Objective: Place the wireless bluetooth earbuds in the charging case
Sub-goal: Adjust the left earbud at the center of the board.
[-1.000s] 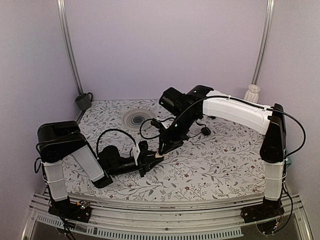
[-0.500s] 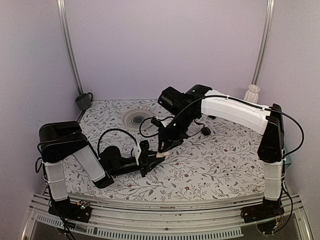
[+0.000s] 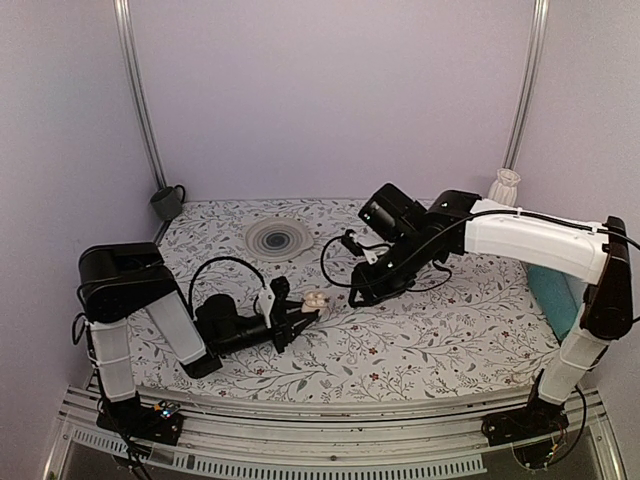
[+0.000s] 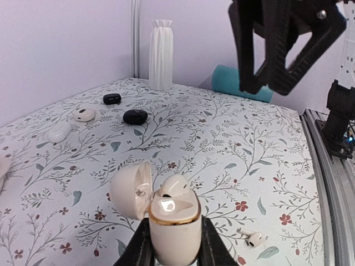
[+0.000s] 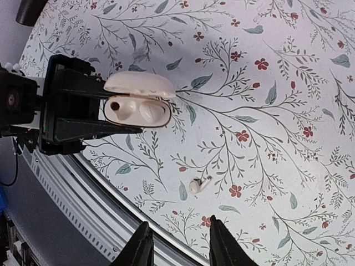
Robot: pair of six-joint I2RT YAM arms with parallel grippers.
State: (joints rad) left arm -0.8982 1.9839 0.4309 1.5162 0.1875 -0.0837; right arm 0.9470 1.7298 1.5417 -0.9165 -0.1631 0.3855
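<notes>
My left gripper (image 3: 297, 321) is shut on the white charging case (image 3: 316, 300), holding it upright just above the table. In the left wrist view the gripper (image 4: 175, 246) clamps the case body (image 4: 175, 221), the lid (image 4: 128, 189) is swung open to the left, and one earbud (image 4: 175, 186) sits in a well. The other earbud (image 4: 254, 239) lies on the table beside the case; it also shows in the right wrist view (image 5: 197, 184). My right gripper (image 5: 180, 248) is open and empty, raised above the table to the right of the case (image 5: 137, 106).
A white ribbed vase (image 4: 161, 54) and a teal object (image 4: 238, 83) stand at the far right. Two small black pieces (image 4: 135, 116) and two pale pebble-shaped pieces (image 4: 84, 114) lie mid-table. A round grey coaster (image 3: 279, 238) and a grey cup (image 3: 167, 202) are at the back left.
My right gripper has drawn away from the case, moving right, and is now empty. An earbud now sits in the case. The left gripper has kept its hold.
</notes>
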